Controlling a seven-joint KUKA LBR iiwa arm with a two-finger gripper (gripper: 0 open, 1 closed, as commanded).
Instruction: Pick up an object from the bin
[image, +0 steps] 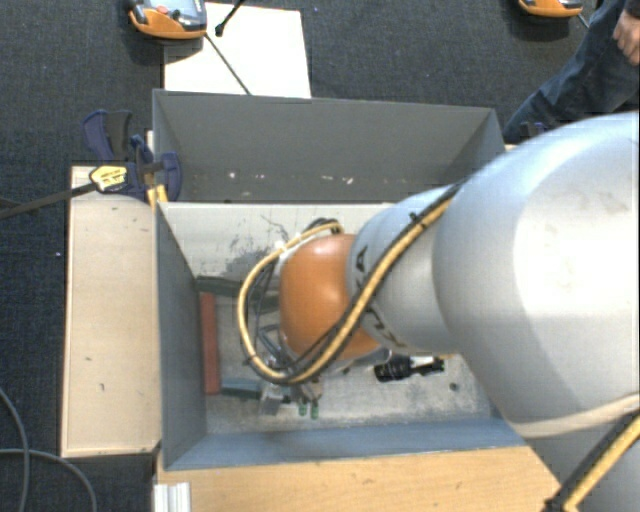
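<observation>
So the pick isn't looking done yet, going by what's showing. The arm (520, 280) is reaching in from 3 o'clock and is dipping low into the grey metal bin (178, 340), with its glossy orange cover (315, 300) sitting over the middle of the floor and a loop of yellow and black cables (250, 300) bulging out toward 9 o'clock. The business end is poking down at about 7 o'clock on the floor, close to the near wall. I honestly can't tell whether the jaws are spread or pressed together, because the cover and cables are hiding them. Nothing is visibly sitting between them either.

Nearest candidate: a dark flat strip (235, 391) is lying just beside the tool at 8 o'clock. My guess is that's the target, but it's only a guess. So the descent is looking roughly finished; closing, gripping and lifting are all still waiting.

Other stuff: a long reddish-brown bar (210, 345) – matte, straight-edged, like wood or rubber – is lying along the wall at 9 o'clock. A small black thing (405, 368) with a pale end, hard and plasticky looking, is lying at 4 o'clock beside the arm. The bin floor is looking scuffed and speckled.
</observation>
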